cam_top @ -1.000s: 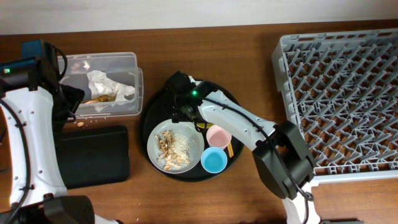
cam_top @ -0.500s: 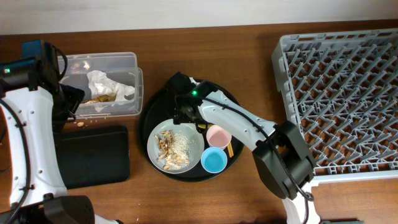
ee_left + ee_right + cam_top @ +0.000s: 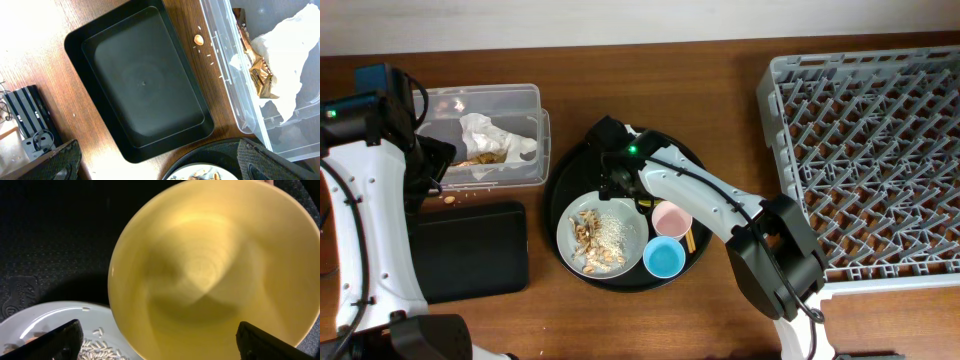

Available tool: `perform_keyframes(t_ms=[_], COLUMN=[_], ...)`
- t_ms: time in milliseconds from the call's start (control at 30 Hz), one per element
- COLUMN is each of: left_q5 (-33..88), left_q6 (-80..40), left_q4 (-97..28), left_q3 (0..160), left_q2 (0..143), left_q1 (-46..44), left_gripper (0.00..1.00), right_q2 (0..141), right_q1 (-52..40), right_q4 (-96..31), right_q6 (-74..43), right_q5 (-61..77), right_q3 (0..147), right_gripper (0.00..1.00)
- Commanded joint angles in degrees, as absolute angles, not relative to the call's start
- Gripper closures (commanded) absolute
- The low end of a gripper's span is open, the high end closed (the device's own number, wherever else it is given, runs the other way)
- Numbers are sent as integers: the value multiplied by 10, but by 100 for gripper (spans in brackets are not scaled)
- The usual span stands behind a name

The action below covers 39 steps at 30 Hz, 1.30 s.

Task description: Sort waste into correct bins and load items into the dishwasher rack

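My right gripper (image 3: 618, 182) is open, low over the yellow bowl (image 3: 210, 265) on the big round black tray (image 3: 582, 160); its fingers (image 3: 170, 342) straddle the bowl's near rim. In the overhead view my arm hides most of the bowl. The pale grey plate (image 3: 603, 235) beside it holds tan scraps and pale crumbs. The pink cup (image 3: 671, 218) and the light-blue cup (image 3: 664, 258) stand to its right. My left gripper (image 3: 432, 165) is open and empty (image 3: 160, 167), between the clear tub (image 3: 485, 135) and the flat black tray (image 3: 145, 85). The crumpled wrapper (image 3: 285, 55) lies in the tub.
The dishwasher rack (image 3: 875, 150) fills the right side. A tan scrap (image 3: 199, 39) lies on the table between tub and flat tray. Chopsticks (image 3: 692, 238) lie on the round tray by the cups. A black device (image 3: 30, 115) sits in front of the flat tray.
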State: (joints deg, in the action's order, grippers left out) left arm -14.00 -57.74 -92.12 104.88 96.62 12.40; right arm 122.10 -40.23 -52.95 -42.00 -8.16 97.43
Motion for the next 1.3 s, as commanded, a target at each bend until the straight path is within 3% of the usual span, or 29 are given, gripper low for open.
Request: perform_keyframes(t_ms=[0, 233, 367, 500, 733, 967, 1133, 1267], left_q5=[-150, -150, -150, -150, -150, -150, -150, -150], left_q6=[-583, -583, -583, -583, -583, -583, -583, -583], left_q4=[-922, -922, -922, -922, -922, -922, -922, -922], left_q3=[1047, 1047, 1047, 1047, 1047, 1047, 1047, 1047], left_q2=[952, 952, 952, 952, 952, 952, 952, 952], left_q1=[128, 128, 128, 128, 128, 128, 128, 128], left_gripper=[1, 1, 1, 1, 1, 1, 1, 1], right_q2=[1222, 1222, 1223, 1224, 1251, 1265, 1268, 1269], right_q1=[-404, -405, -406, -405, -406, -409, -413, -413], right_q4=[-520, -486, -466, -460, -451, -435, -432, -431], right_q6=[-426, -473, -472, -472, -472, -472, -472, -472], right_q5=[-97, -90, -85, -117, -112, -112, -114, -114], right_q3=[973, 973, 973, 973, 973, 973, 973, 973], right_gripper=[1, 2, 12, 33, 45, 51, 66, 70])
